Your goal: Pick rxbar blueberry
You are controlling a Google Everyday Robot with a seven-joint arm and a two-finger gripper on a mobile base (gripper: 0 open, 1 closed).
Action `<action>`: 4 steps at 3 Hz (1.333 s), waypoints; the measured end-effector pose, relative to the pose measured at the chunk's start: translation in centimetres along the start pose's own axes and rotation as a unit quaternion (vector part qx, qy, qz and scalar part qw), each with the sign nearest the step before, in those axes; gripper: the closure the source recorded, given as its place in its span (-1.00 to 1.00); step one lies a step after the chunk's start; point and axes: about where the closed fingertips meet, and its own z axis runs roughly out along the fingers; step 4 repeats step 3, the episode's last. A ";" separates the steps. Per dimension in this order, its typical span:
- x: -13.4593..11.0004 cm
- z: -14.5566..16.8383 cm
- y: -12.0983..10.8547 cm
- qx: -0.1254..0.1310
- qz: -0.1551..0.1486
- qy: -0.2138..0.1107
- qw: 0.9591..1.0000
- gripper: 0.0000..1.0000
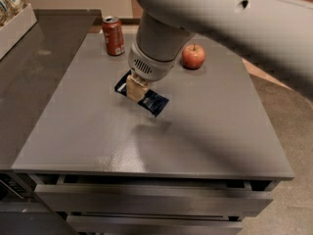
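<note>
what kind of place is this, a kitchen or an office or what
Probably an office break room or kitchenette: a grey counter with drawers, a can and an apple on it, a snack tray at the left. The tool holds the bar just above the counter's middle.

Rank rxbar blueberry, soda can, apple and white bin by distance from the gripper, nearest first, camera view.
1. rxbar blueberry: clamped in the gripper, centre of view.
2. soda can, back left, and apple, back right: too close to call between them.
3. white bin: far left edge, plainly farthest.
</note>
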 end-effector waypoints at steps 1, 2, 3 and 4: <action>-0.8 -2.5 -0.9 0.000 -0.016 -0.009 1.000 1.00; -1.1 -6.5 -1.8 -0.011 -0.046 -0.011 0.999 1.00; -1.2 -6.5 -1.8 -0.011 -0.046 -0.011 0.999 1.00; -1.2 -6.5 -1.8 -0.011 -0.046 -0.011 0.999 1.00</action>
